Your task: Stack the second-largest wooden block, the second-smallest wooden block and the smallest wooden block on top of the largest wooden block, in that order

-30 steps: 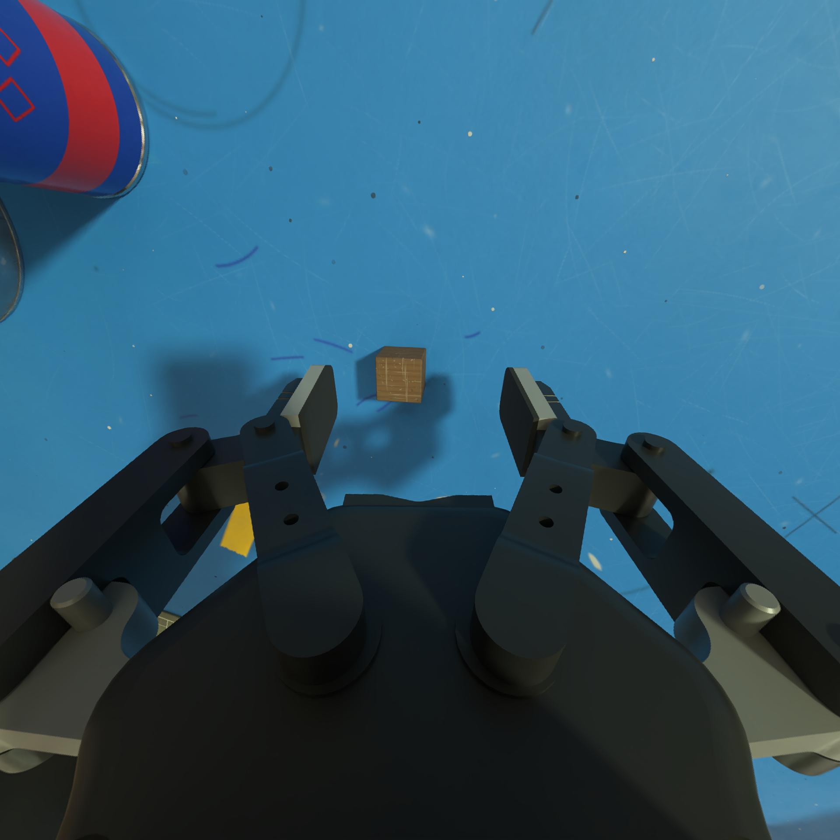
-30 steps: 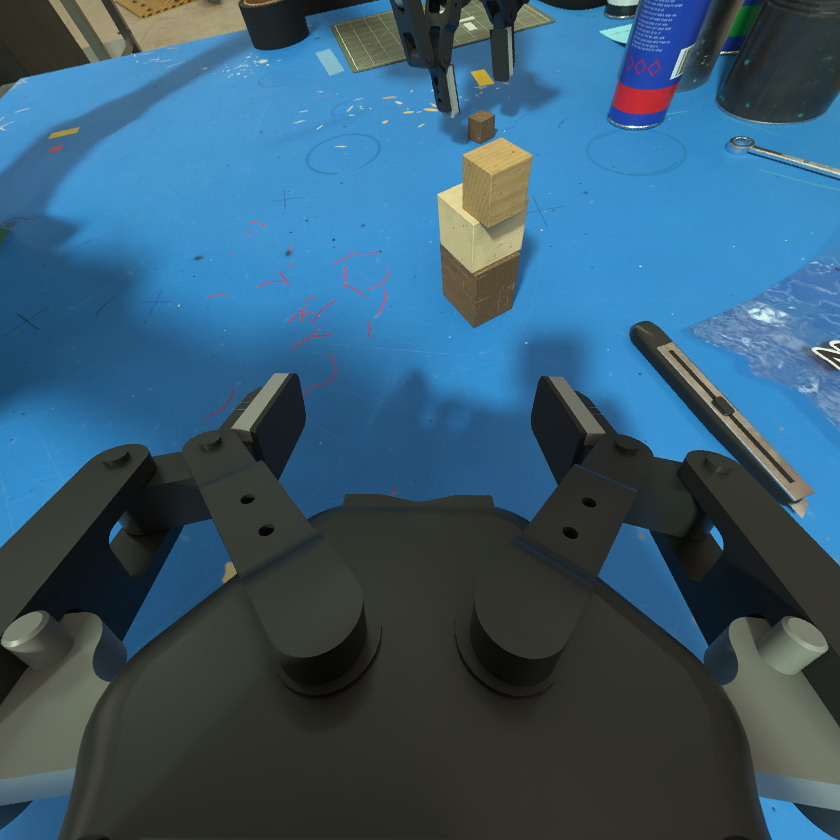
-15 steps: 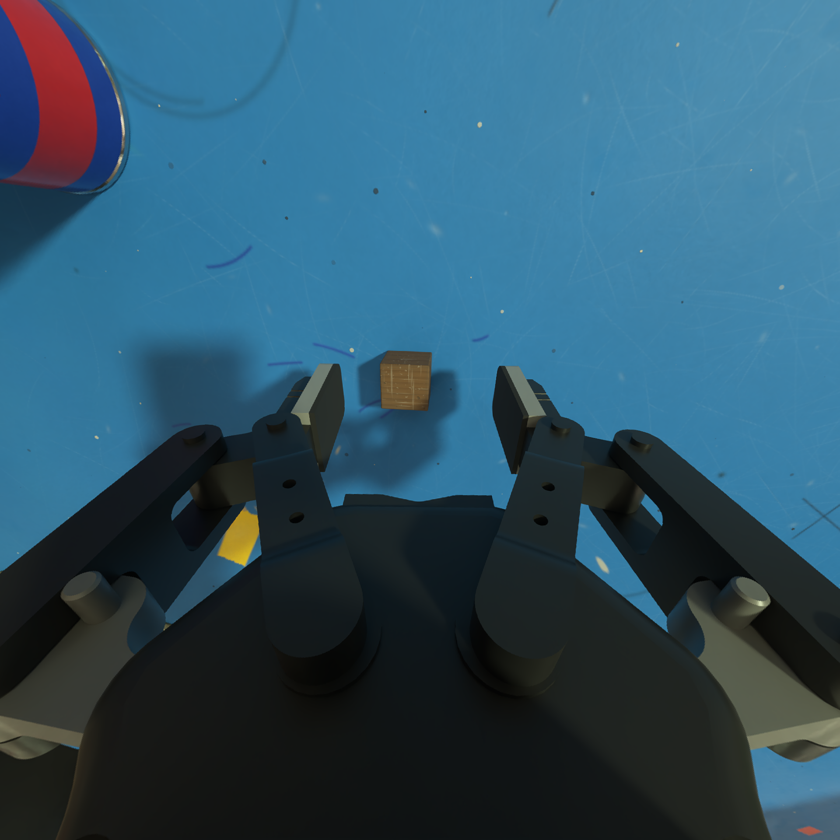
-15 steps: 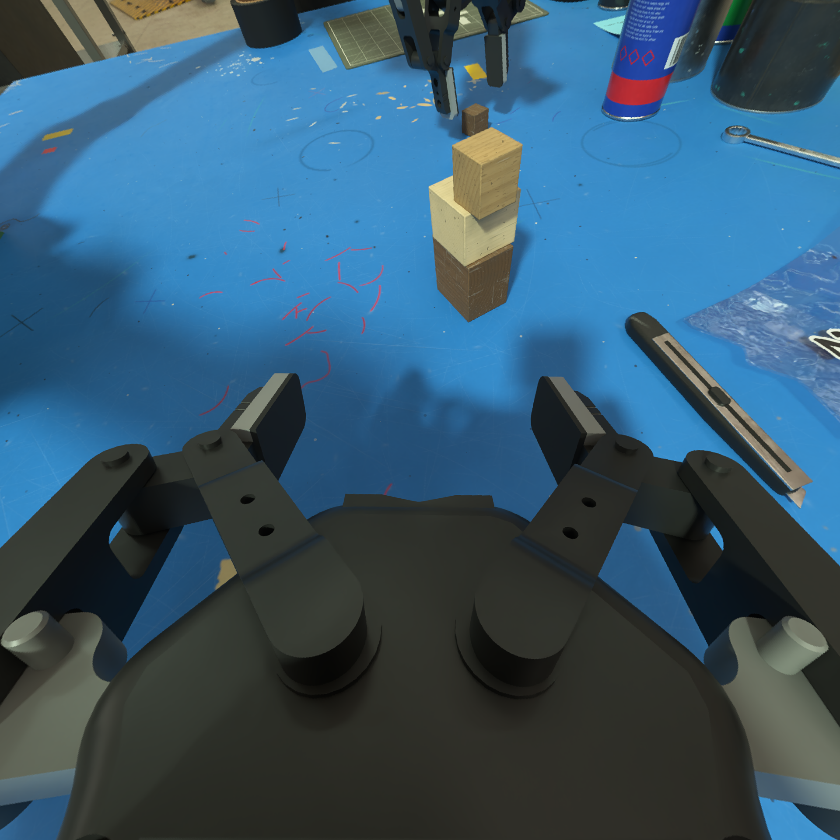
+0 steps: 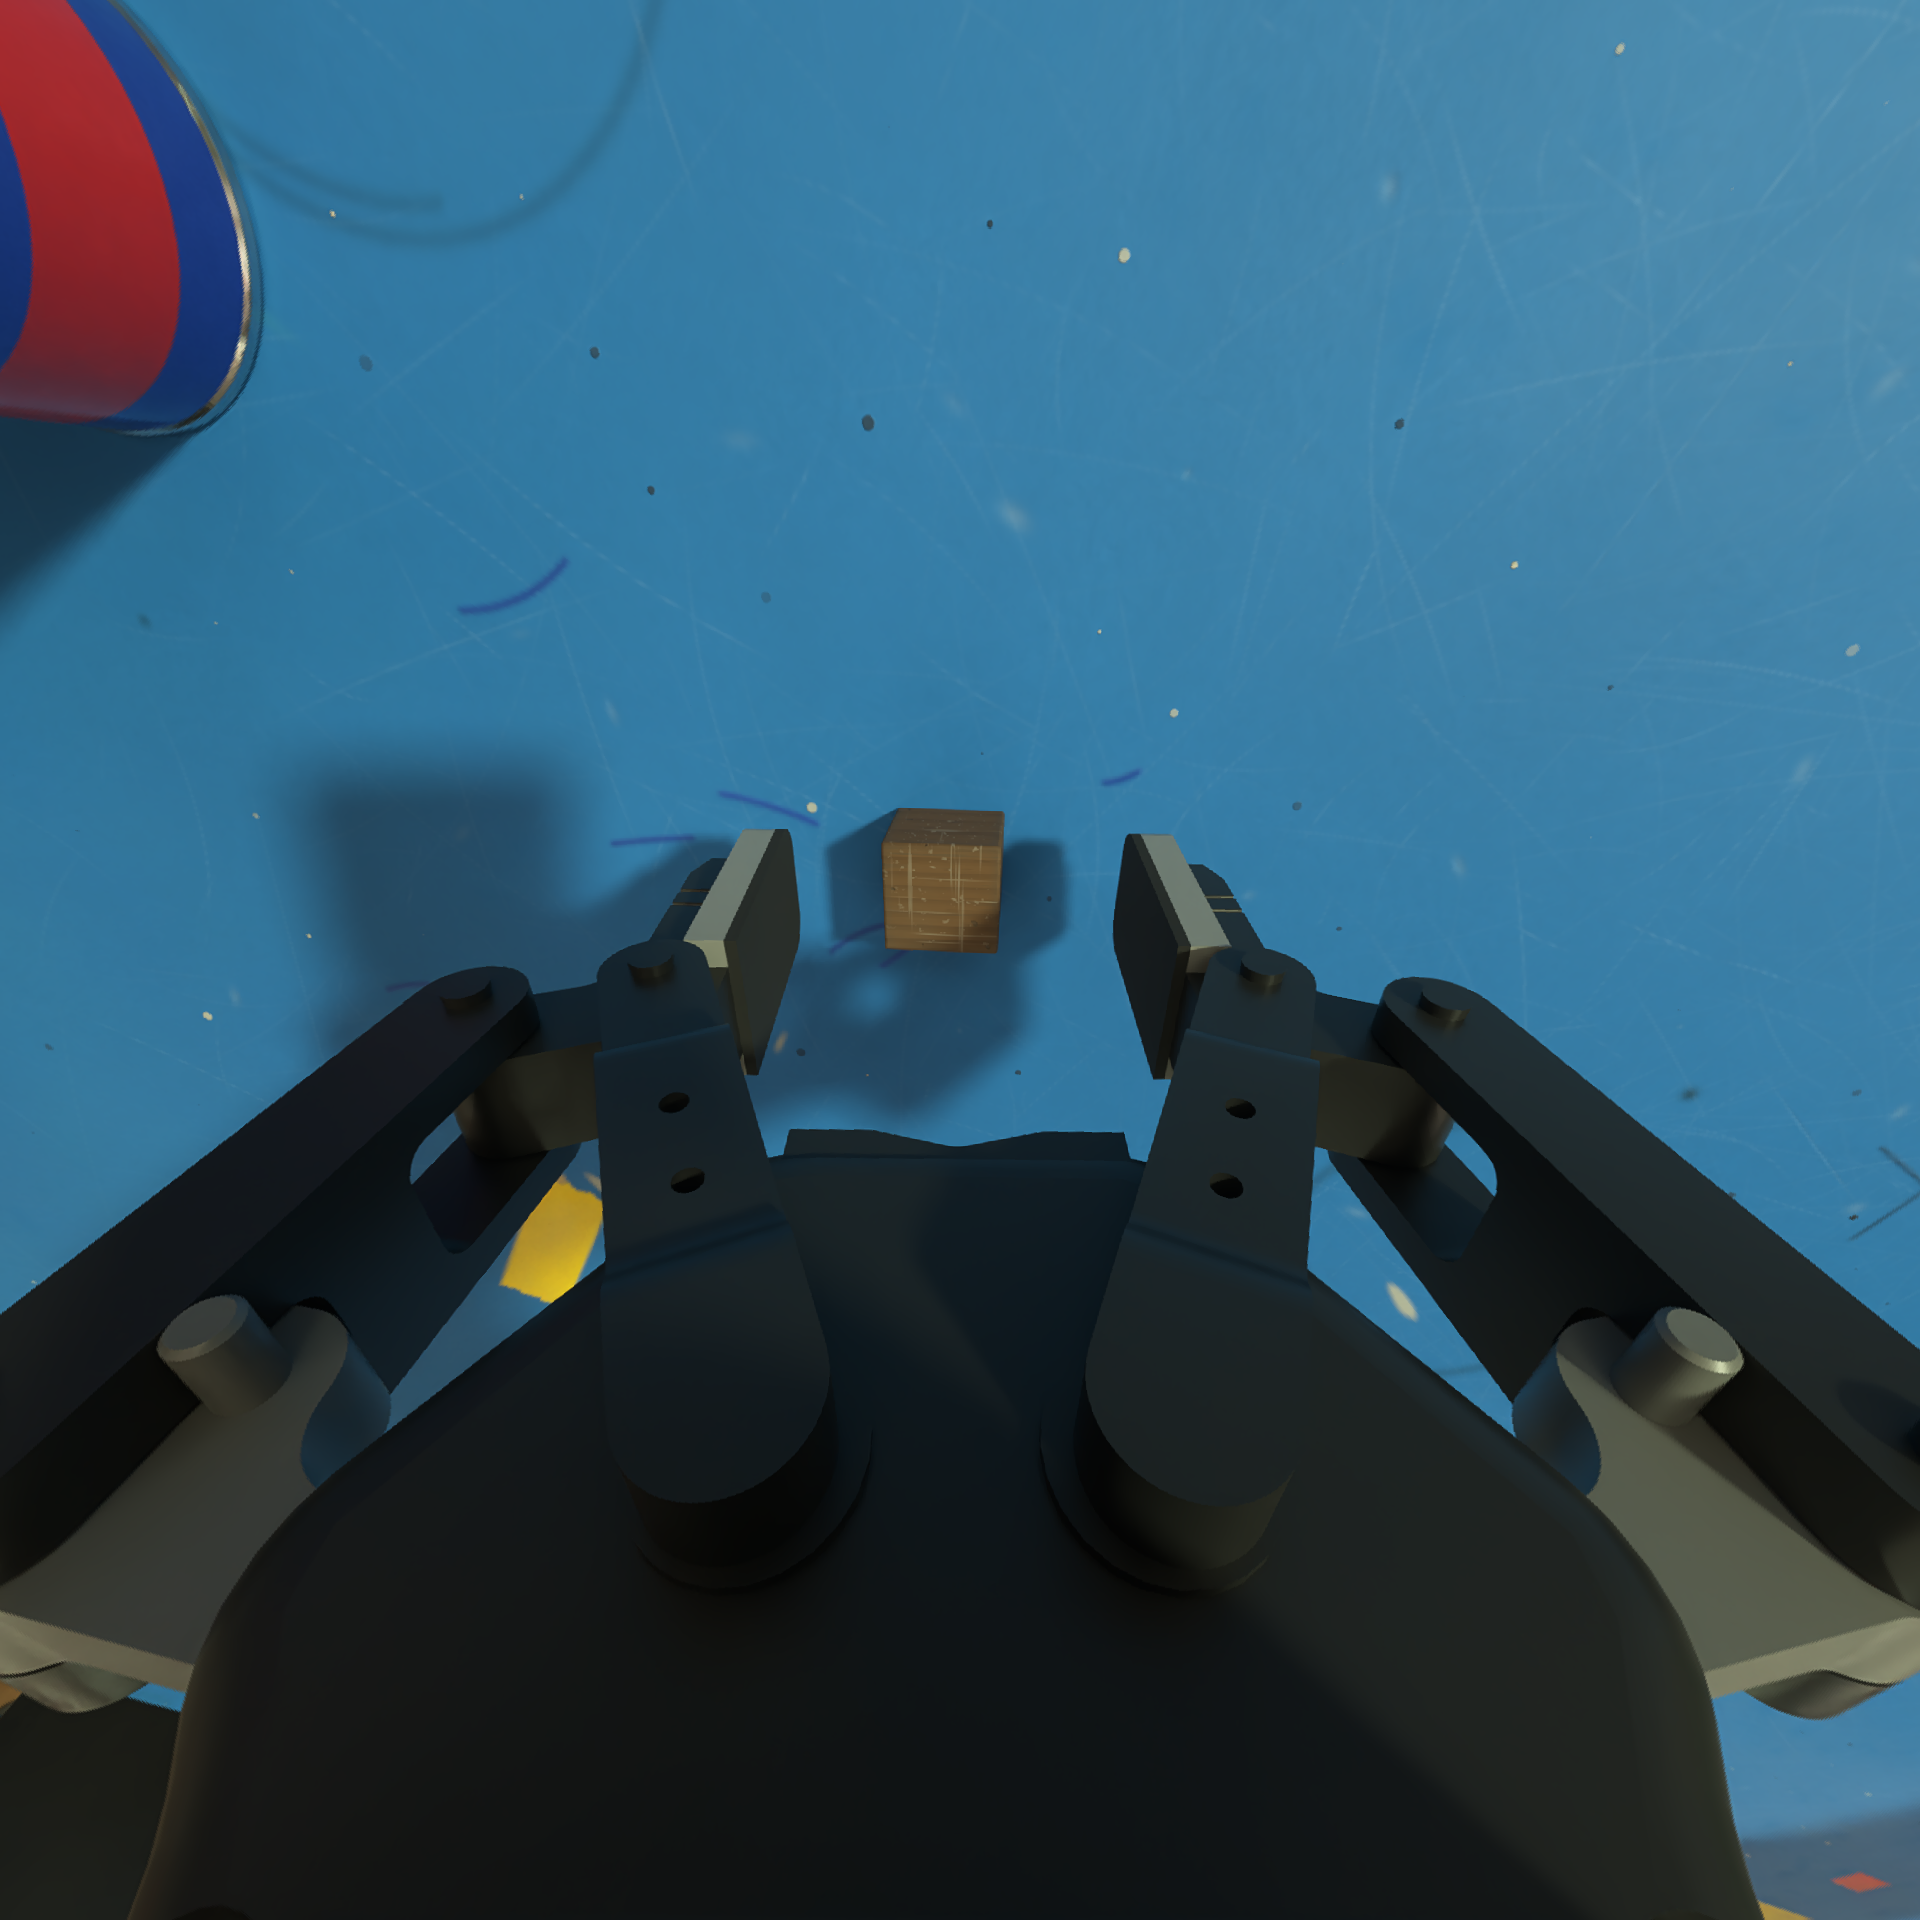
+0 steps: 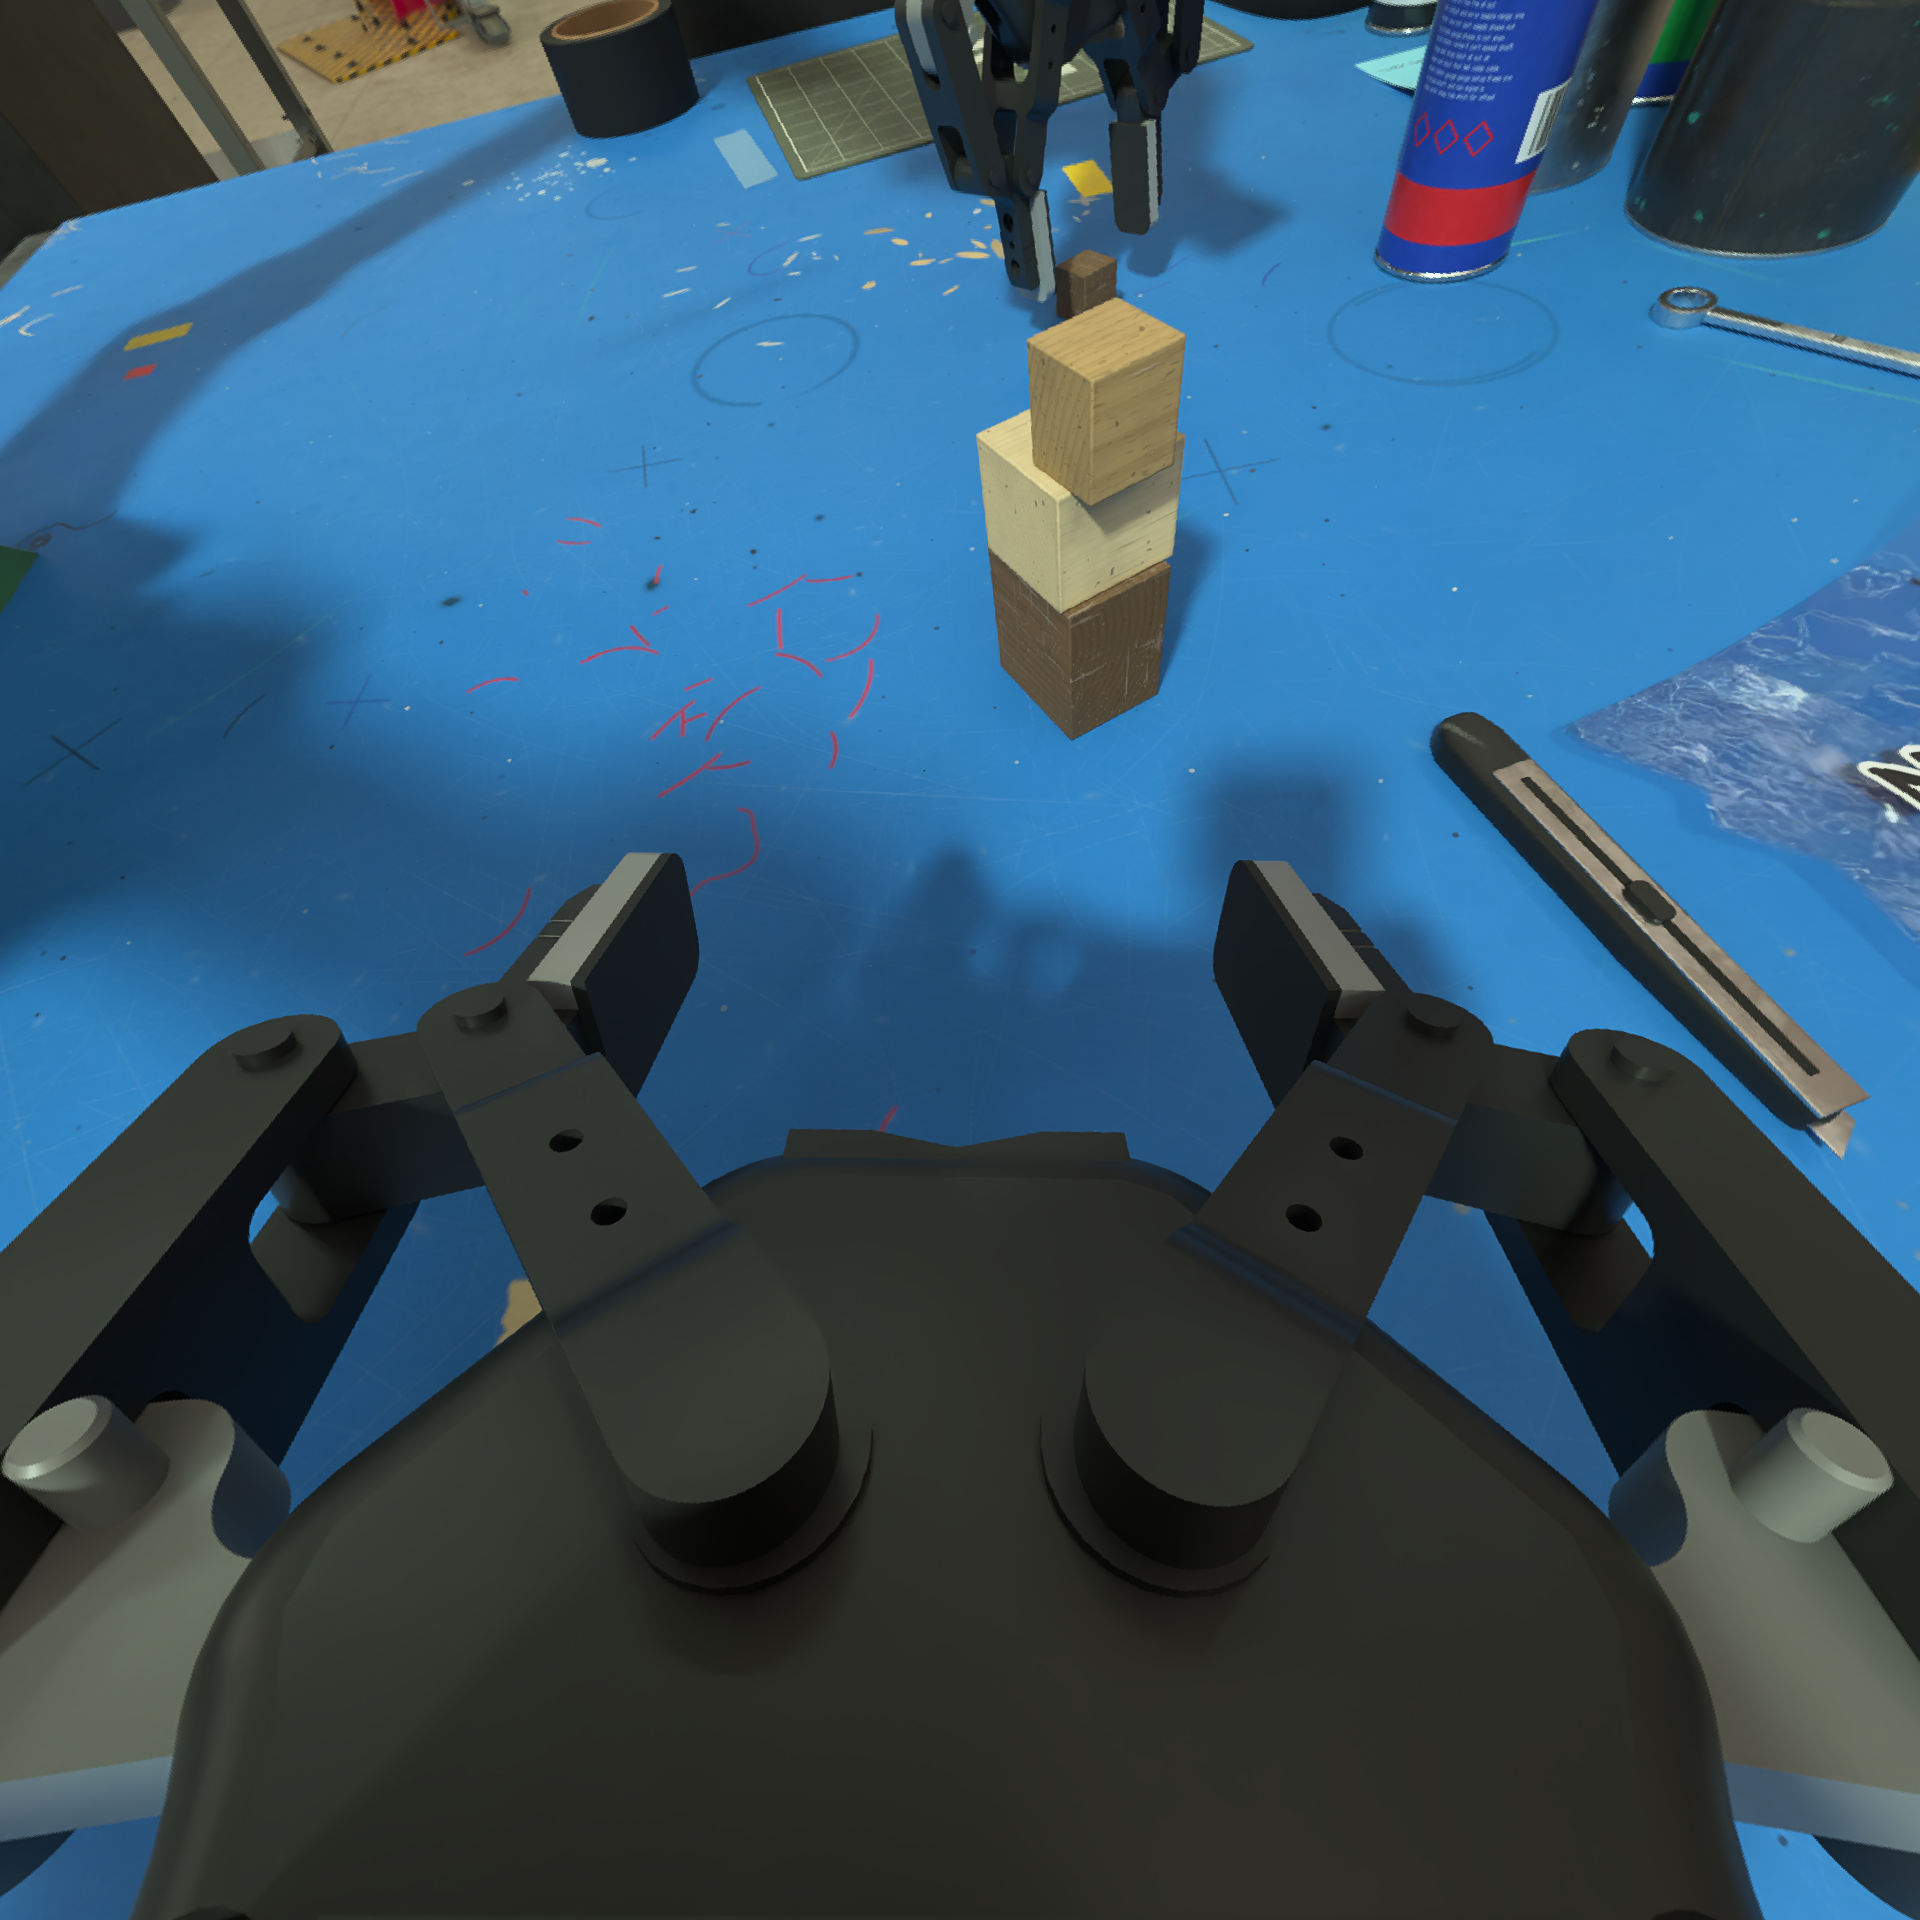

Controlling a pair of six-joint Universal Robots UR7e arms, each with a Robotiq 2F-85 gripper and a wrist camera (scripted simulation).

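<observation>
We look across a blue worktop (image 6: pixel 312 623) scuffed with scratches and red marks. At its far edge sit a dark container (image 6: pixel 1787 125), a blue-and-red spray can (image 6: pixel 1465 135), a green cutting mat (image 6: pixel 842 99) and a roll of black tape (image 6: pixel 618 62); a crumpled blue plastic sheet (image 6: pixel 1766 717) lies at the right, with a utility knife (image 6: pixel 1642 914) just beside it and a spanner (image 6: pixel 1777 327) farther back.

Near the middle we see 3 of the 4 blocks stacked: the largest wooden block (image 6: pixel 1081 655), dark brown, stands on the worktop, the pale second-largest wooden block (image 6: pixel 1060 530) sits on it, and the tan second-smallest wooden block (image 6: pixel 1107 400) rests on top, twisted out of line with the 2 below.

The right end effector (image 6: pixel 956 935) hangs in front of the stack, well apart from it, its 2 fingers spread wide with nothing between them.

Beyond the stack, the left end effector (image 5: pixel 956 925) points down at the worktop, its fingers parted and empty, 1 on each side of the smallest wooden block (image 5: pixel 942 881). That dark brown cube sits on the worktop between the pads (image 5: pixel 764 925), touching neither.
</observation>
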